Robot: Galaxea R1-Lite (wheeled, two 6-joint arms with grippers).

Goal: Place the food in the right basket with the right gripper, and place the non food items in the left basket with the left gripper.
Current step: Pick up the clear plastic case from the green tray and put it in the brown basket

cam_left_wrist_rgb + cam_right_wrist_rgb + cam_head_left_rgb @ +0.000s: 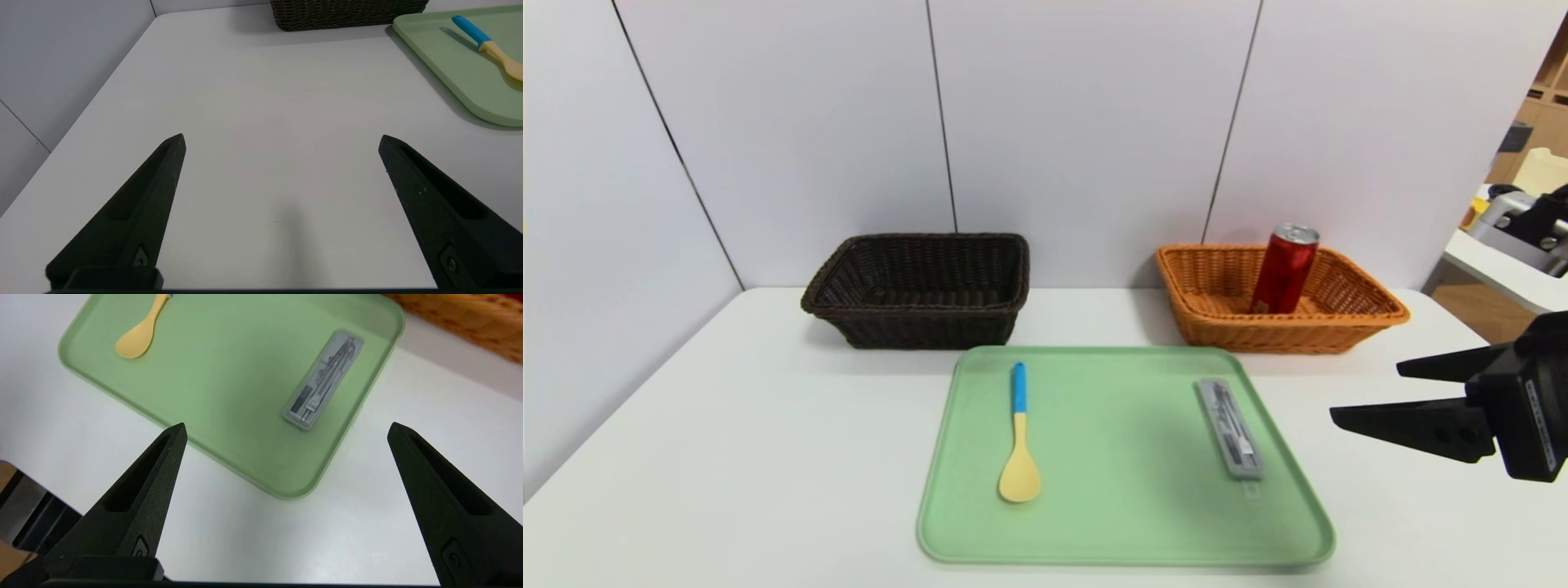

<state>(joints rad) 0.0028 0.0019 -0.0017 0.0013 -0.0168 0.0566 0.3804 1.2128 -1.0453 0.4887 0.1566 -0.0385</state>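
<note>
The red can (1284, 269) stands upright, slightly tilted, inside the orange-tan right basket (1290, 333). The dark brown left basket (923, 327) has nothing visible in it. On the green tray (1127, 523) lie the yellow spoon with a blue handle (1019, 437) and the grey drawing compass case (1229, 426). My right gripper (1368, 392) hovers open to the right of the tray, holding nothing; its wrist view shows the case (325, 379) ahead of it. My left gripper (282, 139) is open over bare table left of the tray, outside the head view.
White panel walls stand close behind both baskets. The white table (727, 457) ends in an edge on the left. A side bench with equipment (1515, 237) sits beyond the table's right edge.
</note>
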